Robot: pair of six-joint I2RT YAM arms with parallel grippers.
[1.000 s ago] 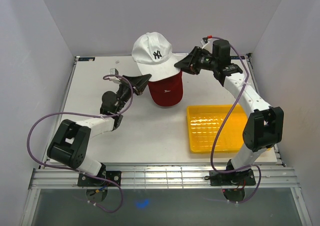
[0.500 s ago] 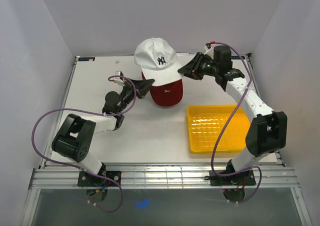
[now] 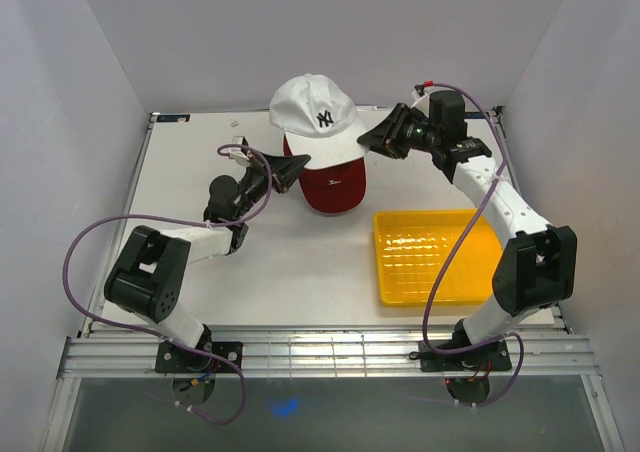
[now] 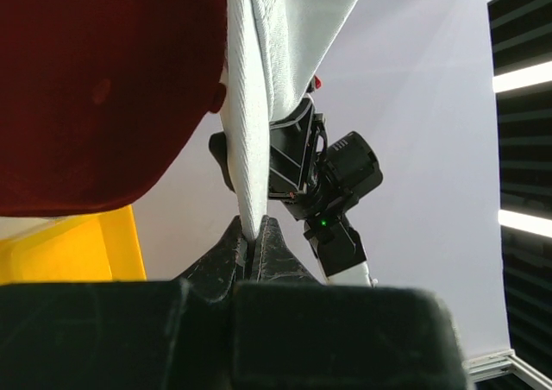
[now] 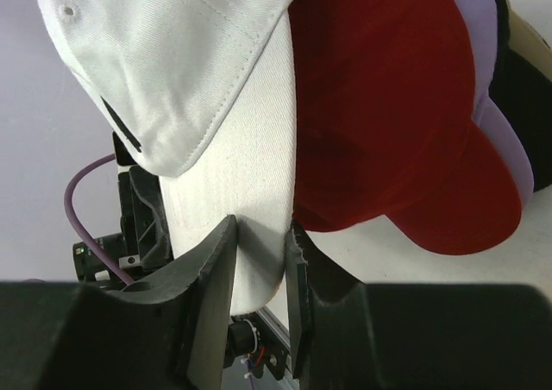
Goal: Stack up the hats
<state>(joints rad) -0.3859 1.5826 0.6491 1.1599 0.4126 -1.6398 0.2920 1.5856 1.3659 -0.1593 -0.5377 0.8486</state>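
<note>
With left fingers (image 4: pixel 226 254) and right fingers (image 5: pixel 203 273) clamped on the brim of the white hat (image 3: pixel 310 107), you're placing it: lower squarely onto the red hat (image 3: pixel 335 187) at 12 o'clock

Several visible hats (image 5: pixel 172 62) (image 5: pixel 379 105) (image 5: pixel 470 10) — one tray (image 3: pixel 430 257), two claws (image 3: pixel 297 165) (image 3: pixel 366 138)

You face a white bench (image 3: pixel 300 272) enclosed by plain pale walls (image 3: pixel 250 32) on three sides, evenly lit.

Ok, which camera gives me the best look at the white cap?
Top external: the whole white cap shows, crown and logo, above the red cap. Left wrist sees only its fabric edge-on; right wrist sees part of the crown and brim close up.
</note>
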